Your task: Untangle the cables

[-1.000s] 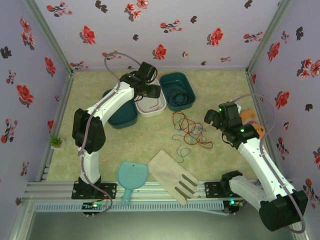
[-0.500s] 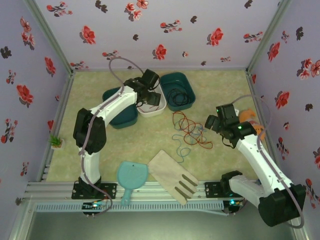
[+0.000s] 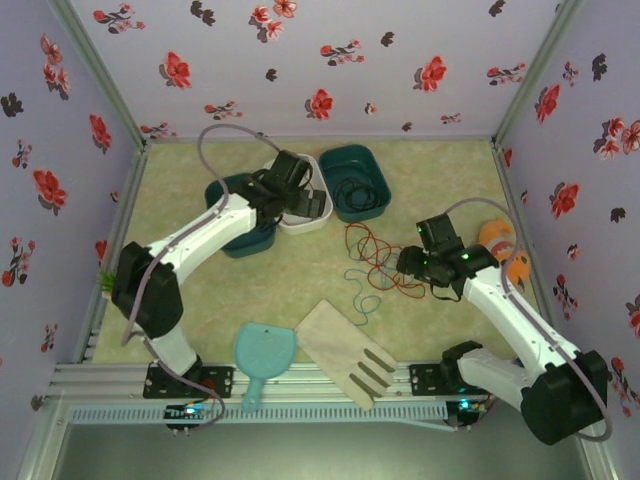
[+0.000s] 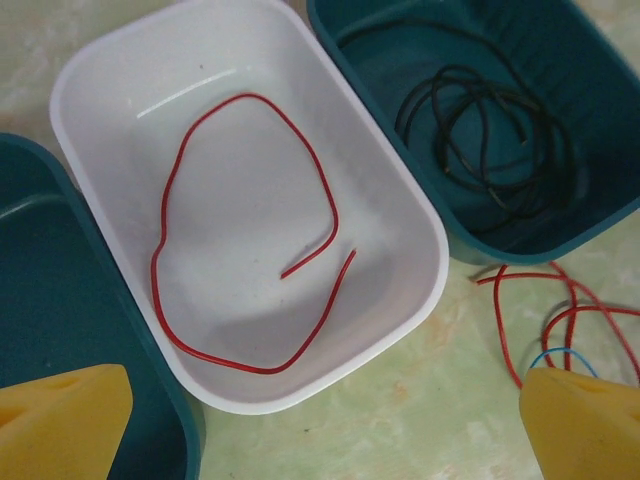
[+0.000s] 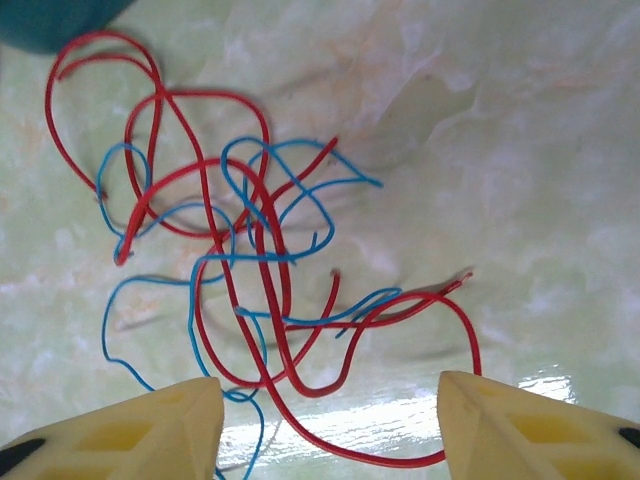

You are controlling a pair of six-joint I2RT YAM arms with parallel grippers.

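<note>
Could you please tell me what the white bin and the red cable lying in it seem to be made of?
The white bin looks like moulded plastic, smooth and slightly glossy: rounded corners, a soft highlight on its floor. The red cable is probably plastic-sleeved wire: even colour, loose curves; its core is hidden.

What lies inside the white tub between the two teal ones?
One red cable alone lies looped in the white tub, both ends free. Seen from above, the left gripper covers part of the tub.

We list: red cable (image 4: 154,272), looped inside white bin (image 4: 400,200); black cable (image 4: 450,160), coiled in teal bin (image 4: 600,80) beside it; red and blue cables (image 5: 215,240), tangled, tabletop (image 5: 500,150) nearby.
</note>
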